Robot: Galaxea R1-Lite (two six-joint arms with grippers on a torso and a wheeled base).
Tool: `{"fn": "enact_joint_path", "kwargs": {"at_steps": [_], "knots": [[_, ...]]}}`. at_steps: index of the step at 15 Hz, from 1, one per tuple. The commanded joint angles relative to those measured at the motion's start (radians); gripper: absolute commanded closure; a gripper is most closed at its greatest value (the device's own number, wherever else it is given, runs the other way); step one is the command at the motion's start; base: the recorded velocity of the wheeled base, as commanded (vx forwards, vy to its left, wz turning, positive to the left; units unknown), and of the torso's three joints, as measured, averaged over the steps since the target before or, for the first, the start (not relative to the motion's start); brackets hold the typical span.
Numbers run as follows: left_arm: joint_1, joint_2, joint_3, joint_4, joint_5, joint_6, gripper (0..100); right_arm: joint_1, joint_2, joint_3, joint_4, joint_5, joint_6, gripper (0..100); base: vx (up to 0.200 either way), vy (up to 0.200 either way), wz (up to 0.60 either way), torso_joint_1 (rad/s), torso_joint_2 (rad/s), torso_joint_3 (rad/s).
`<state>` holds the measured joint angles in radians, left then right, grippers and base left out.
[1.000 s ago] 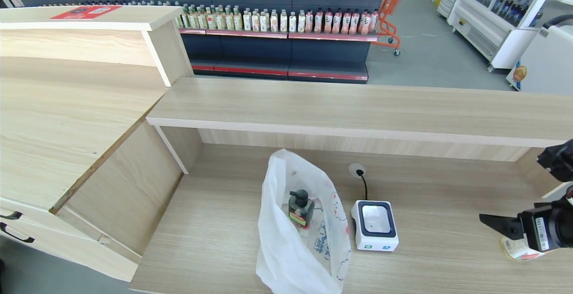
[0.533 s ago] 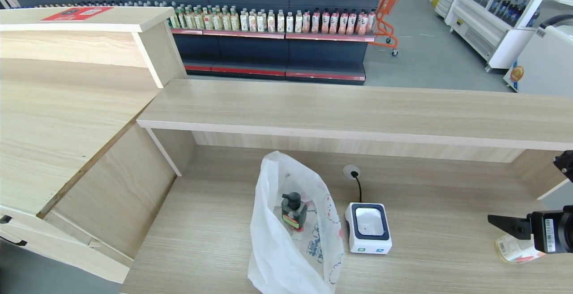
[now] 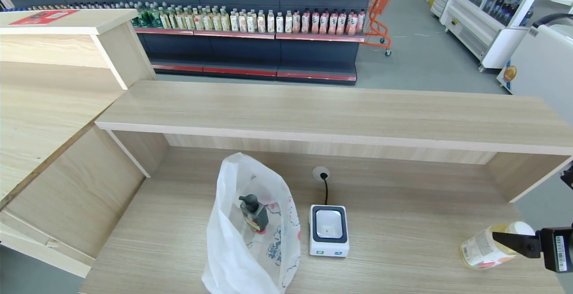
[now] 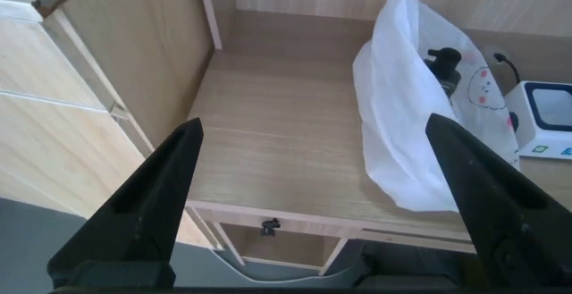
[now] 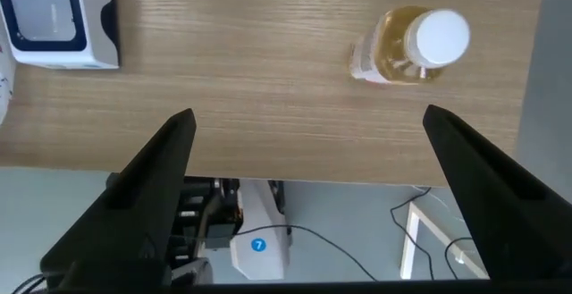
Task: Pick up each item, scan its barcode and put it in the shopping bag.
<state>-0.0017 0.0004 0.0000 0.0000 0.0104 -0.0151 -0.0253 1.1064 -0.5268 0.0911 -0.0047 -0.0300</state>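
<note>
Right end effector (image 5: 308,151) points down over the bench (image 3: 403,204) near edge, fingers spread wide and empty. The white-capped bottle (image 3: 481,249) stands just beyond it. Farther to its left sit the scanner (image 3: 329,231) and the shopping bag (image 3: 233,258). Left end effector (image 4: 313,142) also gapes empty, with the bag ahead of it.

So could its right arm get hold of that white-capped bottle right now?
Probably yes. The right pincer is open and close beside the bottle, nothing stands between them, and the scanner and shopping bag sit well off along the counter.
</note>
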Motion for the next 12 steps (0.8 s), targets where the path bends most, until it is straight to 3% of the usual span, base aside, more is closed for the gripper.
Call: {"fn": "enact_joint_path", "kwargs": {"at_steps": [1, 4, 7, 12], "knots": [[0.0, 0.0, 0.0, 0.0, 0.002, -0.002, 0, 0.001, -0.028, 0.004, 0.018, 0.011, 0.01, 0, 0.0, -0.2, 0.0, 0.007, 0.01, 0.002], [0.0, 0.0, 0.0, 0.0, -0.001, 0.012, 0, 0.001, -0.066, 0.042, 0.035, 0.071, 0.019, 0, 0.0, -0.2, 0.0, 0.002, 0.0, 0.005], [0.0, 0.0, 0.0, -0.002, 0.0, -0.002, 0, 0.002, -0.086, 0.056, 0.035, 0.075, 0.018, 0, 0.0, 0.0, 0.0, 0.0, 0.0, 0.0], [0.002, 0.0, 0.0, -0.002, 0.002, -0.011, 0, 0.007, -0.085, 0.059, 0.035, 0.069, 0.019, 0, -0.2, 0.0, 0.0, 0.005, 0.01, 0.001]]}}
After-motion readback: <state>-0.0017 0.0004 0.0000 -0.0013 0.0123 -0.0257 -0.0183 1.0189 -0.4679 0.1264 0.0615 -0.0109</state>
